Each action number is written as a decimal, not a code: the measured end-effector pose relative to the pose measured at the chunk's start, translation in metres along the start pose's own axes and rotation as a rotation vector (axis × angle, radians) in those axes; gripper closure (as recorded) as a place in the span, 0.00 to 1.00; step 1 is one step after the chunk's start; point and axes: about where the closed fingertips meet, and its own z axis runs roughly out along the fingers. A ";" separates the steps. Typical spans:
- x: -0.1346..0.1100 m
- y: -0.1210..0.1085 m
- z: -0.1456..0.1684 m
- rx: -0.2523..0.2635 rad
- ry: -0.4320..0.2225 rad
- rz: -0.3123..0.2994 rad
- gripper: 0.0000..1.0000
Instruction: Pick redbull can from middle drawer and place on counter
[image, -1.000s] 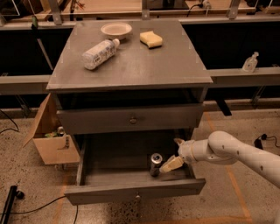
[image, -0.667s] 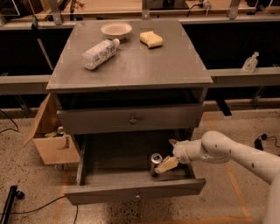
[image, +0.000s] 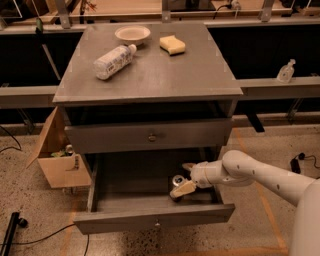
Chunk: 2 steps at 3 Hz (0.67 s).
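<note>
Camera view | step: reach-to-grasp | gripper (image: 178, 180) lower centre-right, inside open middle drawer (image: 125, 220) | fingers spread, either side of redbull can (image: 177, 179), upright near drawer front | next: clench, lift straight up, carry to counter (image: 160, 75)

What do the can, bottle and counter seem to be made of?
The can: probably metal, shiny silvery top. The bottle: clear glossy plastic, see-through. The counter: dull scuffed grey, perhaps laminate or painted metal. The gripper is in the open drawer, by the can.
</note>
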 end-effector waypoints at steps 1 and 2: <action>0.015 0.012 0.007 -0.029 0.013 0.020 0.41; 0.022 0.025 0.007 -0.047 0.011 0.017 0.72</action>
